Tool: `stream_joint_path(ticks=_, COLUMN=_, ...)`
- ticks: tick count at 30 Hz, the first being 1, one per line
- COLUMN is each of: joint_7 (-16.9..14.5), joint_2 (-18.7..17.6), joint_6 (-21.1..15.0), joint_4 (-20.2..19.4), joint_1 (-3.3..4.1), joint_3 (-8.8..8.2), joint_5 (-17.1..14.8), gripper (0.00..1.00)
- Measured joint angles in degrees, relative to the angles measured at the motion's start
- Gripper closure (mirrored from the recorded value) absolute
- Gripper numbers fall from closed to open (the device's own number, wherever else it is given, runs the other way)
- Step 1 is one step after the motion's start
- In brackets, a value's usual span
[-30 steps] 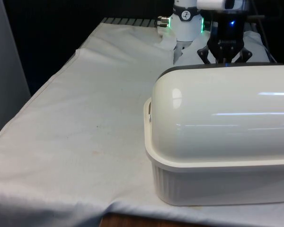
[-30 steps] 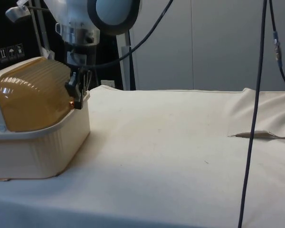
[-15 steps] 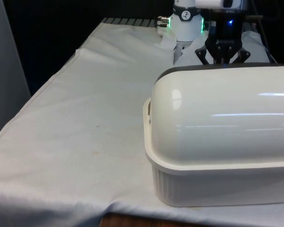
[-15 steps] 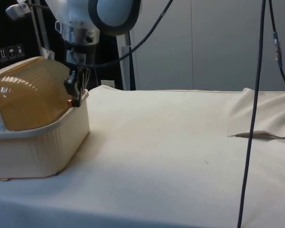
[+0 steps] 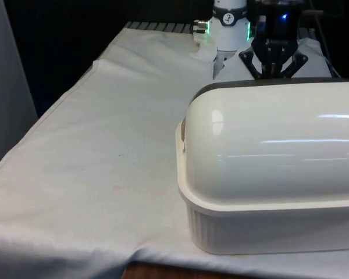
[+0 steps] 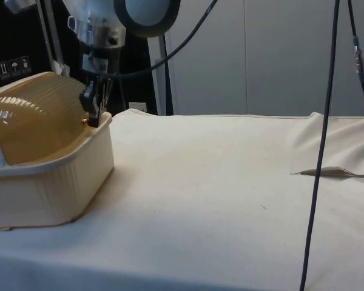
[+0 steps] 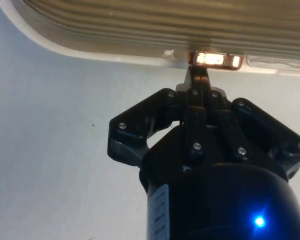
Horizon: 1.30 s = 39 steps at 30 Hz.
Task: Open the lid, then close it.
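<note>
At the side view's upper left, the gripper point(image 6: 92, 111), fingers pressed together, lifts the lid point(image 6: 39, 118) by its edge; opening looks barely begun and calls for rolling it back.

Lab: cloth-covered table point(image 6: 230, 182), black curtains point(image 5: 75, 46), hanging cables point(image 6: 324, 121).

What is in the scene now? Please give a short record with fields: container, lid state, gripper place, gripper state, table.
container: cream bread box with a ribbed base
lid: amber ribbed roll lid, down over the box; only a dark strip in the front view
gripper place: gripper at the lid's lower front edge, above the box rim, on the side facing the robot
gripper state: shut, fingers together by the lid's small handle
table: white cloth
</note>
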<state>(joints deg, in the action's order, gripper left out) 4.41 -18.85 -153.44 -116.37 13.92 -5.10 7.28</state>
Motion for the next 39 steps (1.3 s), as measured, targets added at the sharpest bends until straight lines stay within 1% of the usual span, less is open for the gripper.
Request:
stream_joint_path(ticks=12, joint_7=0.57, joint_2=0.4, joint_6=-2.23, joint_4=0.0, joint_1=0.0, joint_3=0.0, joint_5=2.06, gripper=1.0)
stream_joint_path(ticks=31, joint_7=0.74, joint_2=0.97, joint_6=-6.19, joint_4=0.0, joint_1=0.0, joint_3=-0.23, joint_5=4.3, gripper=1.0)
stream_joint_path(ticks=39, joint_7=0.74, joint_2=1.43, joint_6=-7.16, joint_4=0.0, joint_1=0.0, joint_3=-0.46, joint_5=5.16, gripper=1.0)
